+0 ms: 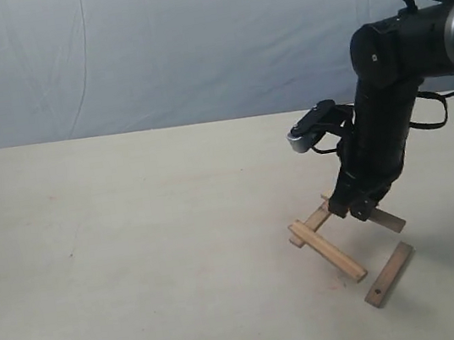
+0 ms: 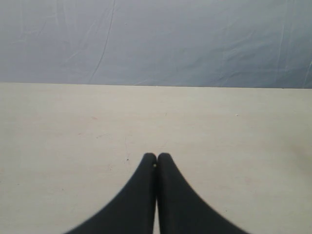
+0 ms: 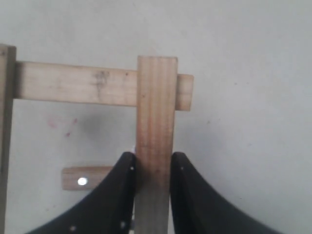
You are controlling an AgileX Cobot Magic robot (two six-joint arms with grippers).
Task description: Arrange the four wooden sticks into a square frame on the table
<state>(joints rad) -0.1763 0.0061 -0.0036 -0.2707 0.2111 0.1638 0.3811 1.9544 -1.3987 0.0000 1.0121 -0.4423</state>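
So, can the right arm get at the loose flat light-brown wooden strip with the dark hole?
Probably, but not yet: the loose strip lies uncovered on the pale cream table close by, yet the right fingers are shut on another wooden strip.

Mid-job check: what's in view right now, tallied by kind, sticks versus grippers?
Sticks: 4 (held stick, stick under its end, third stick, holed stick lying apart)
Grippers: 2 (left gripper shut, empty; right gripper shut on the held stick)
Total: 6
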